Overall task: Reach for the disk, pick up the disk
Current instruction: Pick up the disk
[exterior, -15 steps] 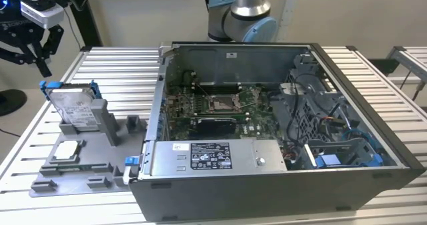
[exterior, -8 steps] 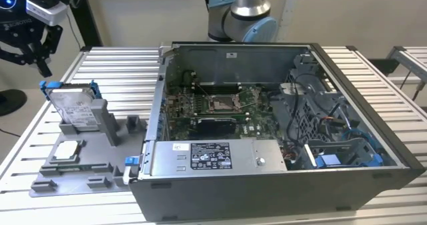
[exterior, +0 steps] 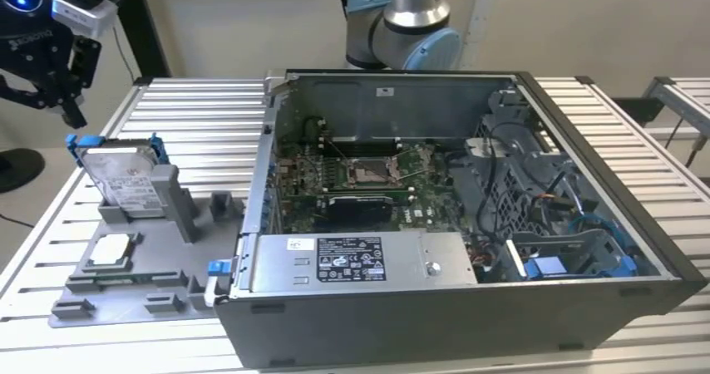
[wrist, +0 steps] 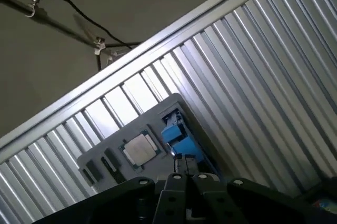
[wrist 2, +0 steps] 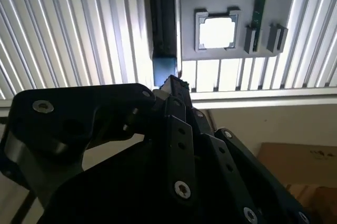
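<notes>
The disk (exterior: 125, 177) stands on edge in a slot of the grey fixture plate (exterior: 155, 266), at the exterior view's left. It is silver with a white label and blue side rails. My black gripper (exterior: 69, 112) hangs above and a little behind the disk's upper corner, apart from it, its fingers together and holding nothing. In the second wrist view the fingertips (wrist 2: 174, 83) point at the disk's dark edge (wrist 2: 163, 23) with its blue rail end. In the first wrist view the gripper (wrist: 185, 174) sits just over the disk's blue rail (wrist: 174, 132).
A small square silver chip (exterior: 111, 250) lies in a socket on the fixture plate, in front of the disk. An open computer case (exterior: 533, 141) fills the slatted table's (exterior: 199, 108) middle, with a grey power supply box (exterior: 355, 262) at its front. The arm's base (exterior: 405, 33) stands behind the case.
</notes>
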Motion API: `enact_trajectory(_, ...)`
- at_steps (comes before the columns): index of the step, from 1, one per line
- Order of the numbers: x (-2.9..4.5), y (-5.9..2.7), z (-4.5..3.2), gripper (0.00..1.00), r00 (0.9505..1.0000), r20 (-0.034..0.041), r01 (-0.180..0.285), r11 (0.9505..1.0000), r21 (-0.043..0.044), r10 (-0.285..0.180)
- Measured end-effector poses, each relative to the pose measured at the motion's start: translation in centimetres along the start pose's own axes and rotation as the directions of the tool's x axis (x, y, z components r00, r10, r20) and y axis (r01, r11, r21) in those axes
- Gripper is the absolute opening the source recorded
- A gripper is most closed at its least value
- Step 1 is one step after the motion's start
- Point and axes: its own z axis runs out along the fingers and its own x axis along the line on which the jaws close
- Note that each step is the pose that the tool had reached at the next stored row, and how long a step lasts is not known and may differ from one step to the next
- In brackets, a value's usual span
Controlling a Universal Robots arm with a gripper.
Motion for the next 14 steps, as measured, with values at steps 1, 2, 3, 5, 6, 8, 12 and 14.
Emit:
enact_trajectory(1, 0.0, 0.0, 0.0, 0.0, 0.9998, -0.0003, 0.018, 0.9998, 0.0, -0.018)
enact_trajectory(2, 0.0, 0.0, 0.0, 0.0, 0.9993, -0.0006, 0.036, 0.9993, 0.0001, -0.036)
enact_trajectory(3, 0.0, 0.0, 0.0, 0.0, 0.9986, -0.0009, 0.053, 0.9986, 0.0, -0.053)
enact_trajectory(5, 0.0, 0.0, 0.0, 0.0, 0.9959, -0.0016, 0.091, 0.9959, -0.0001, -0.091)
enact_trajectory(6, 0.0, 0.0, 0.0, 0.0, 0.9941, -0.0019, 0.109, 0.9941, -0.0002, -0.109)
enact_trajectory(8, 0.0, 0.0, 0.0, 0.0, 0.9894, -0.0026, 0.145, 0.9894, -0.0003, -0.145)
enact_trajectory(12, 0.0, 0.0, 0.0, 0.0, 0.9763, -0.0038, 0.216, 0.9763, -0.0002, -0.216)
enact_trajectory(14, 0.0, 0.0, 0.0, 0.0, 0.9678, -0.0043, 0.252, 0.9678, 0.0001, -0.252)
